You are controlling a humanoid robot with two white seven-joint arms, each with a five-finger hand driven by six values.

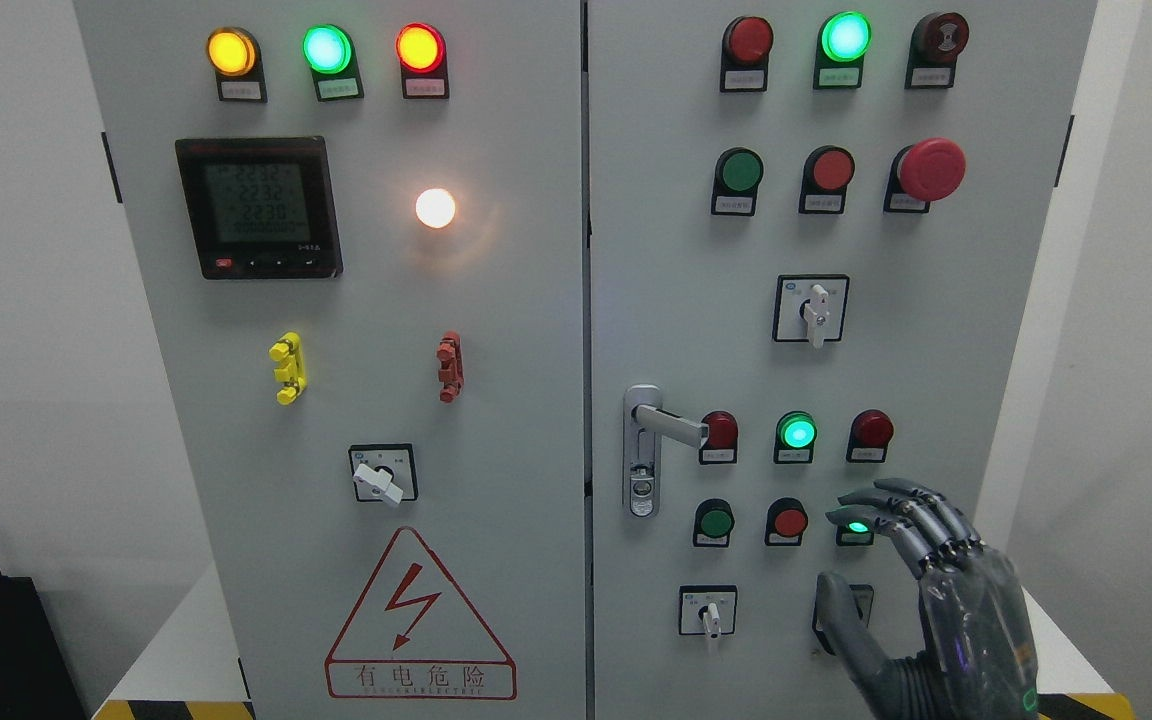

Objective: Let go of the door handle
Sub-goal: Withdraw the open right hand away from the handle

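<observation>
We see the door handle, a silver lever on a tall lock plate, at the left edge of the cabinet's right door, its lever pointing right and just reaching the red indicator lamp beside it. Nothing grips it. Further right sit a lit green lamp and another red lamp, with a green push button and a red push button below. Our right hand hangs well apart from the handle at the lower right, fingers spread and loosely bent, holding nothing, partly covering a green light and a rotary switch. A second selector switch lies below the buttons. The left door carries a digital meter and a red warning triangle.
</observation>
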